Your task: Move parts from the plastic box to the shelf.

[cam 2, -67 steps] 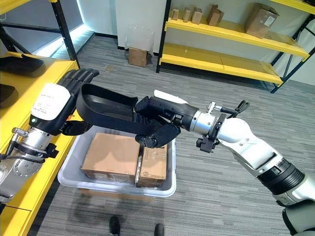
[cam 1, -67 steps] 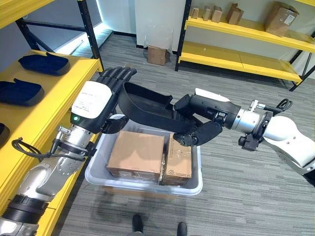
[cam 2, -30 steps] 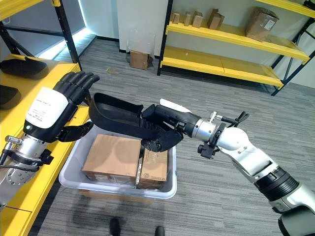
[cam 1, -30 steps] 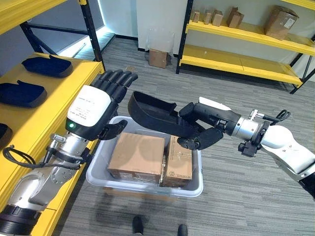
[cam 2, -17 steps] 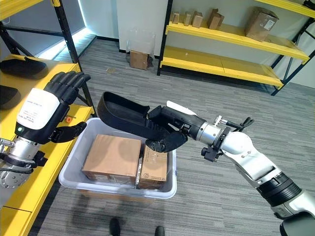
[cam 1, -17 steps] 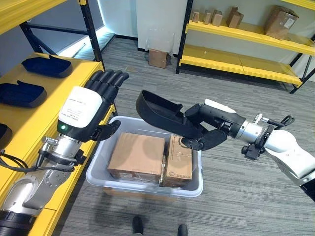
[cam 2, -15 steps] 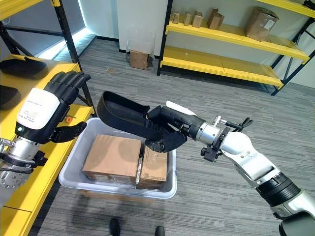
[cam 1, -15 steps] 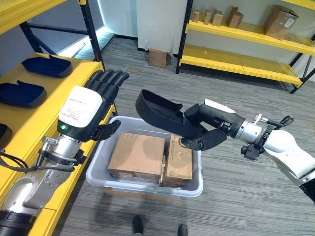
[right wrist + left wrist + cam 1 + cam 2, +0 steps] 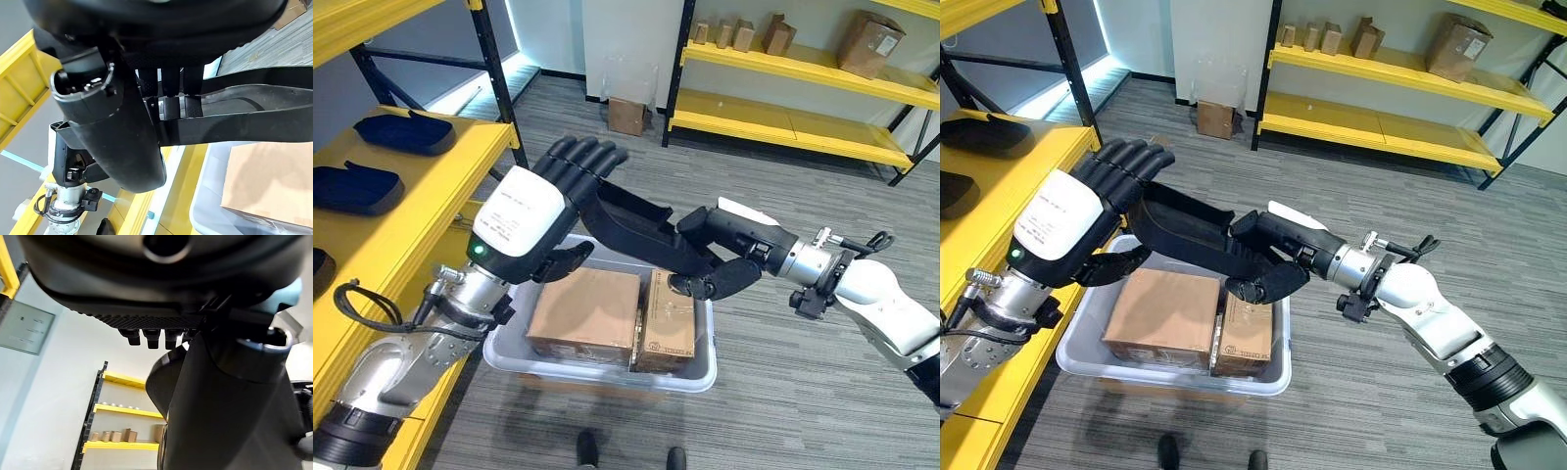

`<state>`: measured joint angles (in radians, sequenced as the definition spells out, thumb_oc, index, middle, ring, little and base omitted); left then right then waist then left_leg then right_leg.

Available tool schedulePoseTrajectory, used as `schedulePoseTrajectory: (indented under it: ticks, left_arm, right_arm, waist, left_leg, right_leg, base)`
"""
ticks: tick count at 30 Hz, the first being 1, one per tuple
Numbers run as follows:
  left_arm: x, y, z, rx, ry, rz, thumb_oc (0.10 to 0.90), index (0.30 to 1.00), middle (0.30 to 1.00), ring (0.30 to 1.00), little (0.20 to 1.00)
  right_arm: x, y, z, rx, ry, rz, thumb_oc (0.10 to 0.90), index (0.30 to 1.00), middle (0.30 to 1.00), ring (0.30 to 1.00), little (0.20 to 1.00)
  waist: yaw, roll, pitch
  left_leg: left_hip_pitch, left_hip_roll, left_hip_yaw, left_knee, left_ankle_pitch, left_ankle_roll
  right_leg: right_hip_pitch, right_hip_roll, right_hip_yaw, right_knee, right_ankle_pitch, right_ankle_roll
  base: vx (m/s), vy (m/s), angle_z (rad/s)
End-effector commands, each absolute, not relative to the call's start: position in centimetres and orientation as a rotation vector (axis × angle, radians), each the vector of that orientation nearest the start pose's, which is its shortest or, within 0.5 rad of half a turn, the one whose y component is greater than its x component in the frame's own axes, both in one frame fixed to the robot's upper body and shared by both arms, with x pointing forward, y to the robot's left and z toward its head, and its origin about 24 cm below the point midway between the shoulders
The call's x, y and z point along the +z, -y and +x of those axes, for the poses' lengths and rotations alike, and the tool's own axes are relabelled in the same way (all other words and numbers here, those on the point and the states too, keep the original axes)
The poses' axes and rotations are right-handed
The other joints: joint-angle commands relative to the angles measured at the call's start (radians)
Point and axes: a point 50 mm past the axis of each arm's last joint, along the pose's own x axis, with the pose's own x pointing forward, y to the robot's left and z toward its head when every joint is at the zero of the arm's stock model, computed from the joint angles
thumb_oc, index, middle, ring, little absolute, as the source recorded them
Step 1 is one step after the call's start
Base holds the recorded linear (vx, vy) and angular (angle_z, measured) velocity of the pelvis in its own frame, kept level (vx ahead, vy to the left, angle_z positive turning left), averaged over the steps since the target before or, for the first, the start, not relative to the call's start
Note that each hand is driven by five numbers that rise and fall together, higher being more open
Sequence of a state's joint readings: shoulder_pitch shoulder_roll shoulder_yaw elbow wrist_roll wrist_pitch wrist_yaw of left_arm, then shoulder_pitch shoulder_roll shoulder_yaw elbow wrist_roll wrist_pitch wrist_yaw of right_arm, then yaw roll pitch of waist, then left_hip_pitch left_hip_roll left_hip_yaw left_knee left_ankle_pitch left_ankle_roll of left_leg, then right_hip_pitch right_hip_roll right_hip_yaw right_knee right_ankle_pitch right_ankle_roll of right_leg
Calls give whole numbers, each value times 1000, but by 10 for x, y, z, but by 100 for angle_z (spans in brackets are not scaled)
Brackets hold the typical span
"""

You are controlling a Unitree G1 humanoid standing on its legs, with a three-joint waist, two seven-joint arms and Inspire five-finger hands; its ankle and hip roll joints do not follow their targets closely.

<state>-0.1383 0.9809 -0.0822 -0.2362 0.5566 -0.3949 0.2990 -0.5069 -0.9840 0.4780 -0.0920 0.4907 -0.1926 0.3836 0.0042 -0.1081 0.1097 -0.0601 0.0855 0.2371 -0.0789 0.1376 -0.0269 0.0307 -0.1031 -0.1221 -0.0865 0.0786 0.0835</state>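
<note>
A long, curved black part point(image 9: 641, 230) hangs above the grey plastic box point(image 9: 607, 369). My right hand point(image 9: 729, 253) is shut on its right end, thumb under and fingers over the rim. My left hand point(image 9: 524, 220) is at the part's left end and covers it. Its fingers point(image 9: 582, 157) are straight along the part's far side and its thumb point(image 9: 566, 262) sticks out below. In the right wrist view the part point(image 9: 244, 115) runs out past my fingers above a cardboard box point(image 9: 274, 181). Two brown cardboard boxes point(image 9: 584, 308) fill the plastic box.
The yellow shelf point(image 9: 421, 191) stands at my left and carries dark blue parts point(image 9: 409, 130). The plastic box sits on grey floor beside it. More yellow shelving point(image 9: 783, 108) with small cartons lines the far wall. A person's shoes point(image 9: 587, 448) show below the box.
My left hand has swung right, away from the shelf's edge, and now lies against the part's left end. My right hand and the part have stayed nearly still.
</note>
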Motion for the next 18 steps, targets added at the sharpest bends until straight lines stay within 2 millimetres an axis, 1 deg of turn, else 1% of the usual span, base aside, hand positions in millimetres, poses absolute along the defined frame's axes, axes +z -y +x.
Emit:
schedulePoseTrajectory:
  ticks: [1,8,18]
  left_arm:
    - [222,-193,243,-166,1057,1348,900,1000,1000,1000,1000]
    - [223,-185,241,-212,1084,1329,900,1000,1000,1000,1000]
    - [221,-182,243,-241,1076,1324,900,1000,1000,1000,1000]
  right_arm:
    - [231,157,290,801,608,-571,400,300,300,300,300]
    - [230,154,290,814,607,-565,400,300,300,300,300]
    - [230,150,289,830,619,-560,400,300,300,300,300]
  waist:
    - [4,-1,-143]
    - [3,-3,-144]
    - [0,-4,-143]
  left_leg:
    - [66,61,-62,-8,-114,-66]
    - [64,61,-62,-8,-114,-66]
    - [62,62,-64,-8,-113,-66]
  right_leg:
    - [18,-81,9,-1,-42,107]
    - [15,-81,8,-1,-42,107]
    - [14,-79,9,-1,-42,106]
  base:
    - [0,0,0]
    - [0,0,0]
    - [0,0,0]
